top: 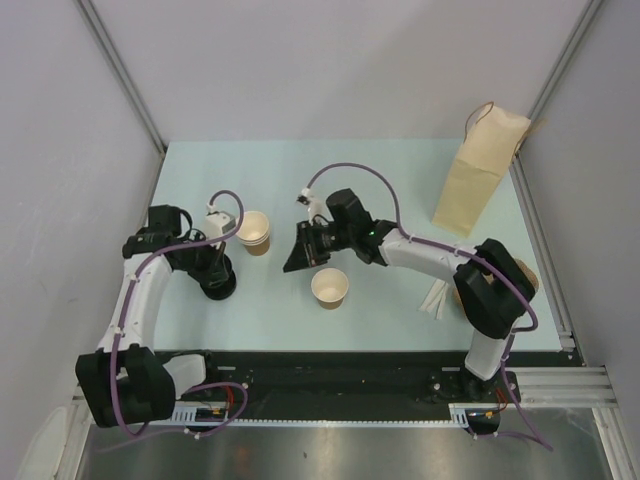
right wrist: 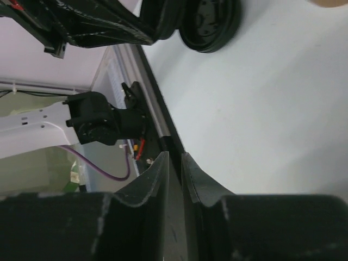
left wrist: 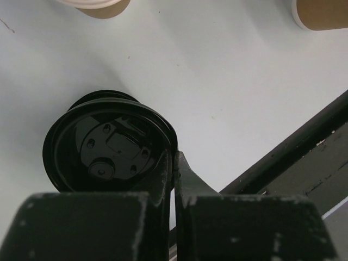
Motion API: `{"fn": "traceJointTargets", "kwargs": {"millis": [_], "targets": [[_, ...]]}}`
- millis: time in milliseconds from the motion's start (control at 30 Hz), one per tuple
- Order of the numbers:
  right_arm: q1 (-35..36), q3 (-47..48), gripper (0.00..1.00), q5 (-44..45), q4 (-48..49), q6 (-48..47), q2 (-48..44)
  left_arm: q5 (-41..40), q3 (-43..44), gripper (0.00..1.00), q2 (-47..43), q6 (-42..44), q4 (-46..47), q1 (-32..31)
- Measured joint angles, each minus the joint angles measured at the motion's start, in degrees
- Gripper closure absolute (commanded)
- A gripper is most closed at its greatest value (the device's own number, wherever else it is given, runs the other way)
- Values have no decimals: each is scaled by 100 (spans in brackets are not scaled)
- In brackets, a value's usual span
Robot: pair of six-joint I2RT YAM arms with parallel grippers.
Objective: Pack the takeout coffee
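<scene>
Mint-green table, carrying lidless cups: far stack, near cup. Clamped on black lid, left gripper; pinched narrow, right gripper, contents unclear. Might tip a light cup by pressing lid off-centre.

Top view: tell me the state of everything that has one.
Far stack: upright, no lid.
Near cup: upright, no lid.
Black lid: pinched at its rim.
Paper bag: standing upright.
Left fingers: shut on the black lid.
Right fingers: nearly together, grip unclear.
</scene>
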Motion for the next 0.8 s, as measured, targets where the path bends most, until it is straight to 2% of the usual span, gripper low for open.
{"fn": "traceJointTargets", "kwargs": {"millis": [167,267,300,367,433,567,667,800], "targets": [[391,160,71,26,205,245,240,118,2,100,-42,157,-83,44],[304,205,56,24,203,243,225,173,72,100,-251,293,-192,33],[221,216,44,26,190,227,188,179,105,100,-326,319,-208,15],[-28,221,29,26,33,153,7,195,177,100,-518,407,-212,-74],[-306,234,23,20,-125,24,-212,166,184,100,-752,505,-190,-343],[-940,293,10,-2,-693,-455,-848,177,186,100,-1237,691,-103,-1484],[-1270,321,6,0,-1233,-1174,-1338,531,323,100,-1388,752,-114,-2164],[-1679,328,6,55,-2258,-2564,-1996,1346,874,100,-1110,629,-98,-2352]]}}
